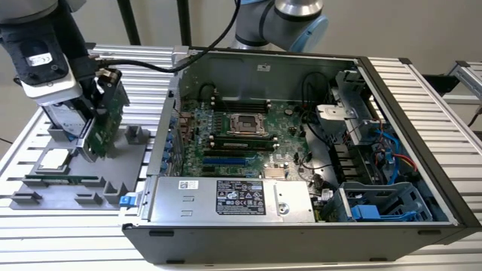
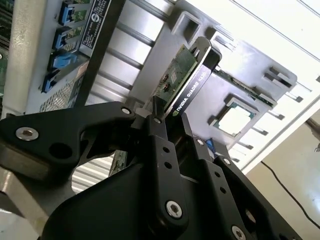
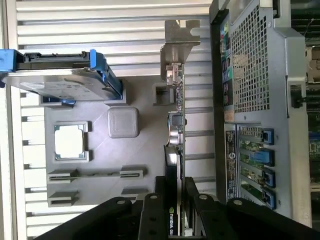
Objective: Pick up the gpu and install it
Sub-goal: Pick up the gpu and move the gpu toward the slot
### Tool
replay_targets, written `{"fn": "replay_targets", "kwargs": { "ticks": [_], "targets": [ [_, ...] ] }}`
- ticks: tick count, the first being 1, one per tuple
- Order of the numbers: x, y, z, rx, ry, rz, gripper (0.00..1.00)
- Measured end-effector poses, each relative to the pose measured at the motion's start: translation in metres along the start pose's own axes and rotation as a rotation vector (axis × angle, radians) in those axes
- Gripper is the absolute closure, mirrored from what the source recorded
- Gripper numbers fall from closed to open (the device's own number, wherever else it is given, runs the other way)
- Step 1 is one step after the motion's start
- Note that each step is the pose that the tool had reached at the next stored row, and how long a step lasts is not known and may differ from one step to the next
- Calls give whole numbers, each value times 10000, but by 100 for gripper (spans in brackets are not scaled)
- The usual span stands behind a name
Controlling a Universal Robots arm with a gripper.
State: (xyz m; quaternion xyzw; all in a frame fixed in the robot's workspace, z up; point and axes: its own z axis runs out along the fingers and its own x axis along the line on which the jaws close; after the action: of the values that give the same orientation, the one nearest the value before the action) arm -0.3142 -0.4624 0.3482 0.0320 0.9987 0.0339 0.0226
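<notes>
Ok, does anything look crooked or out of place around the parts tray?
Only the gpu: clamped in the hand, it leans at a tilt over the grey tray. Nothing looks damaged or spilled; the hard drive stands on the tray.

You have the gpu (image 1: 105, 121) standing on edge and slightly tilted over the grey tray (image 1: 126, 166), to the exterior view's left of the computer case (image 1: 263, 248). Its green board faces the case and its black shroud faces away. The fingers (image 2: 159, 145) pinch its upper edge, and its silver bracket (image 3: 179, 47) is at the far end.
</notes>
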Motion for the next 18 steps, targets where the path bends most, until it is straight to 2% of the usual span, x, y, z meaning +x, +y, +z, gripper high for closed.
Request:
{"fn": "replay_targets", "kwargs": {
  "ticks": [18],
  "targets": [
    [-35, 57, -816, -3, -1, 0, 100]
  ]
}}
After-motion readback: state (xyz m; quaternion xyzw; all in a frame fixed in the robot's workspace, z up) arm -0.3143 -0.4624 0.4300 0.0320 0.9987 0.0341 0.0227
